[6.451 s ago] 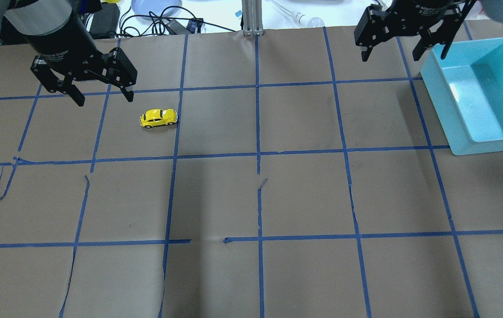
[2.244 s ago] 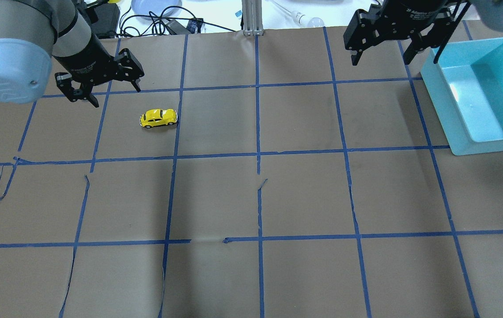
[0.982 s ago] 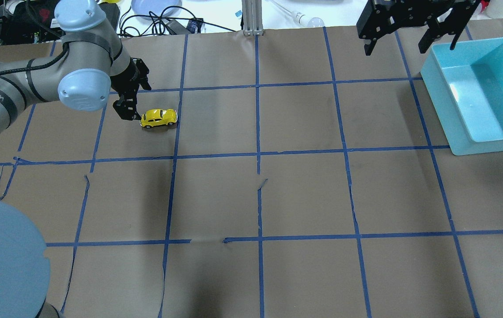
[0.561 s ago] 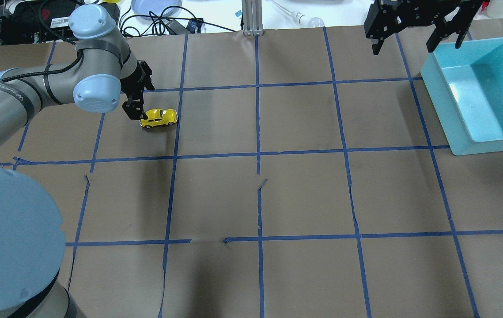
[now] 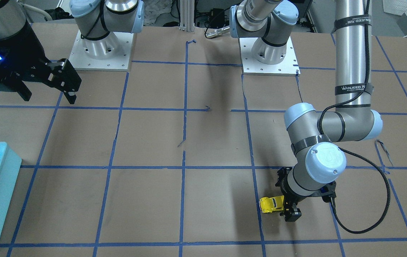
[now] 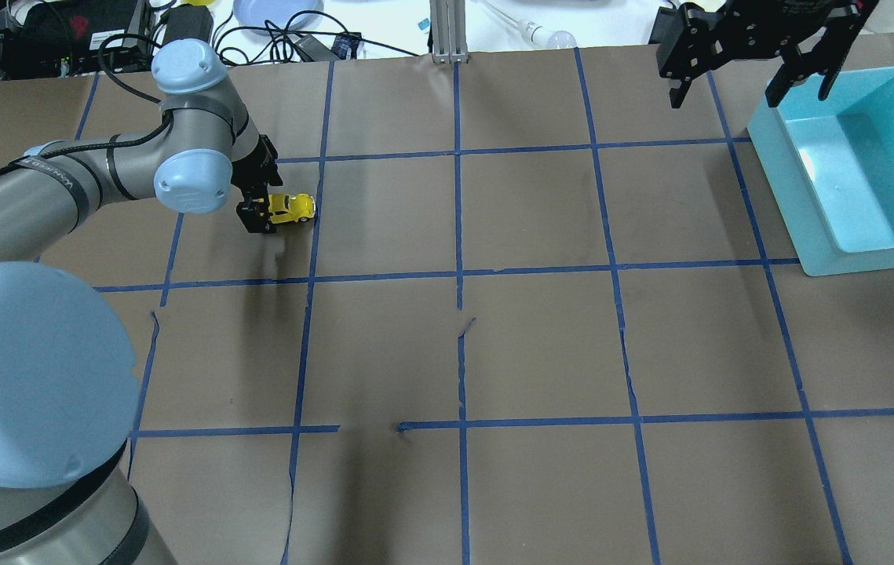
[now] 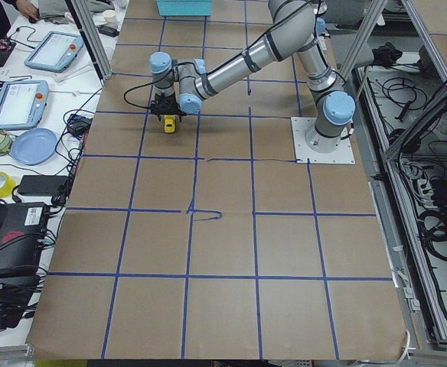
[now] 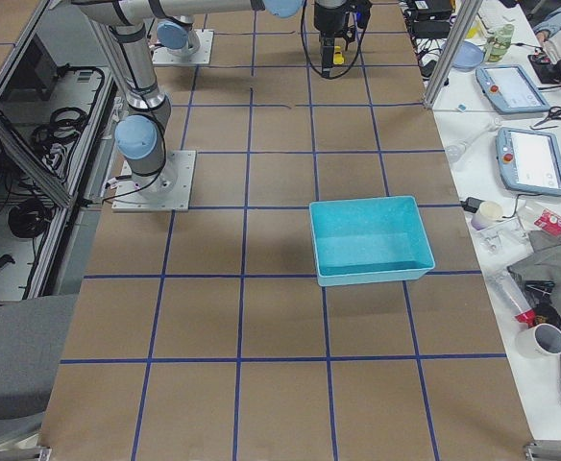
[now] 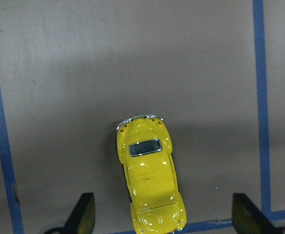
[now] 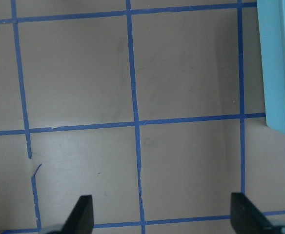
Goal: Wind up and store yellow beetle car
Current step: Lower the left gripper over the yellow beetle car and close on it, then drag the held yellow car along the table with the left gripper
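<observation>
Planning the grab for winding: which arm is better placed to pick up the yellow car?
Left. The left gripper is open astride the yellow beetle car; the right gripper hangs by the teal bin.

The table (image 6: 541, 345) is covered edge to edge with brown paper (image 6: 384, 220), and blue tape (image 6: 458, 275) marks it into a grid of large squares; the tape is torn or lifting in a few places. The yellow beetle car (image 6: 291, 208) stands on its wheels on the paper in a far-left square, close to a tape line, and an open teal bin (image 6: 878, 257) sits at the far right edge, well apart from it. On the near side, two pale metal mounting plates (image 5: 78, 61) lie flat on the paper.
</observation>
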Tool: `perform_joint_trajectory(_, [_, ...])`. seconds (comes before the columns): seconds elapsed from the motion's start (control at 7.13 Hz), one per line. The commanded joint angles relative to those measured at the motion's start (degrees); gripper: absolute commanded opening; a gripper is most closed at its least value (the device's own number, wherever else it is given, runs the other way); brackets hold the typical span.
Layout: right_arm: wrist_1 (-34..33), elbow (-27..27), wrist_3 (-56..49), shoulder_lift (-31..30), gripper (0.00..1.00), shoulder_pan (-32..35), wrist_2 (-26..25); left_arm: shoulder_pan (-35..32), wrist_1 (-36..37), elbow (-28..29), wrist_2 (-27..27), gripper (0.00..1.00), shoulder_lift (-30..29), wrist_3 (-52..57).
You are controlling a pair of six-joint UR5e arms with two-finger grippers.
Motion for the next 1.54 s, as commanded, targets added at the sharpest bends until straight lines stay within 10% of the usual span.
perform_joint_trajectory(0.0, [0.14, 0.49, 0.46, 1.62, 1.00, -1.93, 0.27, 0.05, 0.00, 0.41, -0.03, 0.52, -0.41, -0.92])
perform_joint_trajectory(0.14, [0.14, 0.32, 0.63, 1.28, 1.00, -3.16, 0.36, 0.05, 0.00, 0.50, -0.11, 0.15, -0.41, -0.92])
perform_joint_trajectory(0.28, [0.06, -0.29, 0.64, 0.85, 1.00, -4.30, 0.36, 0.05, 0.08, 0.58, -0.29, 0.00, -0.23, -1.18])
perform_joint_trajectory(1.4, [-1.79, 1.89, 2.40, 0.49, 1.00, 3.51, 0.18, -1.27, -1.06, 1.21, -11.28, 0.00, 0.92, 0.22])
